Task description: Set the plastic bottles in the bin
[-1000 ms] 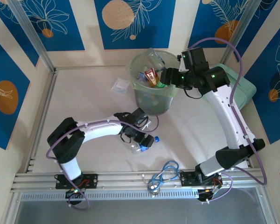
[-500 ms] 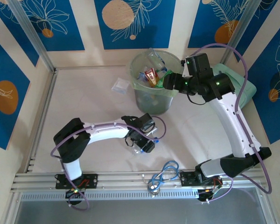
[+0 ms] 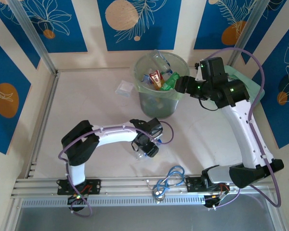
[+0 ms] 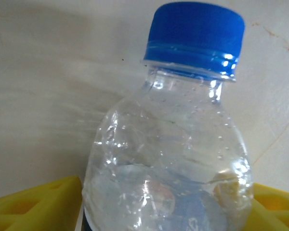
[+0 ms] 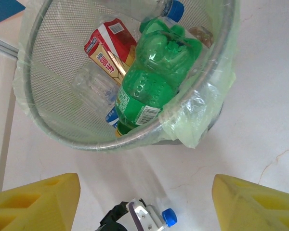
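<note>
A clear bottle (image 4: pixel 168 144) with a blue cap (image 4: pixel 195 33) lies on the table in front of the bin. My left gripper (image 3: pixel 148 147) is closing around it, a yellow finger (image 4: pixel 38 204) on each side. The pale green bin (image 3: pixel 159 98) stands at the back centre. Inside it a green bottle (image 5: pixel 154 77) leans on the rim (image 5: pixel 62 134), beside a red-and-orange pack (image 5: pixel 111 48) and clear bottles (image 5: pixel 94 86). My right gripper (image 5: pixel 147 192) hangs open and empty just right of the bin (image 3: pixel 179 85). From there I also see the left gripper (image 5: pixel 135 219) and the blue cap (image 5: pixel 168 216) below.
A coiled blue cable (image 3: pixel 169 178) lies at the near edge between the arm bases. A flat clear plastic bag (image 3: pixel 124 88) rests left of the bin. A mint-green soft case (image 3: pixel 249 89) sits behind the right arm.
My right gripper has drawn back to the right from the bin, leaving the green bottle leaning on the rim. My left gripper has started closing around the clear bottle.
</note>
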Action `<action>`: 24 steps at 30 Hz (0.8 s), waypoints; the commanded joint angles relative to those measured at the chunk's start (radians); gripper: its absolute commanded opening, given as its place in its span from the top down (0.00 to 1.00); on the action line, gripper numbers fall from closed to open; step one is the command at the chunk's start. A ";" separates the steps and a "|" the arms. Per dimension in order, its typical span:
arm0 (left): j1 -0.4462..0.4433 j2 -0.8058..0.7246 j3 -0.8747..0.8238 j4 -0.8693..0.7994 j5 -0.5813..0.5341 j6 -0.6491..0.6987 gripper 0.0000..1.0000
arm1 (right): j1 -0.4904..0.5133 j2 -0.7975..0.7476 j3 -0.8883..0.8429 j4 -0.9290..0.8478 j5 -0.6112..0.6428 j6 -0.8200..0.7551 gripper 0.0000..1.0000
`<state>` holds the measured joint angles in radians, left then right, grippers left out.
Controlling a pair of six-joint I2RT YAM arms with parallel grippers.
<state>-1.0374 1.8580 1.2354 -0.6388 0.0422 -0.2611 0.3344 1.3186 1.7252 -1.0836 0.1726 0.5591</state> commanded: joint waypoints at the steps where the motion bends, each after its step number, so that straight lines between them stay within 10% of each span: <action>1: -0.009 -0.072 0.025 -0.030 -0.022 -0.035 0.30 | -0.018 -0.047 -0.015 0.008 -0.025 0.015 0.28; 11: -0.007 -0.312 0.077 -0.140 -0.056 -0.093 0.34 | -0.073 -0.088 -0.017 0.023 -0.058 0.015 0.29; 24: -0.012 -0.162 0.045 -0.170 -0.004 -0.034 0.05 | -0.087 -0.116 -0.133 0.062 -0.111 0.057 0.24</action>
<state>-1.0412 1.6569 1.2835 -0.7979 0.0280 -0.3164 0.2527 1.2293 1.6279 -1.0428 0.1024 0.5896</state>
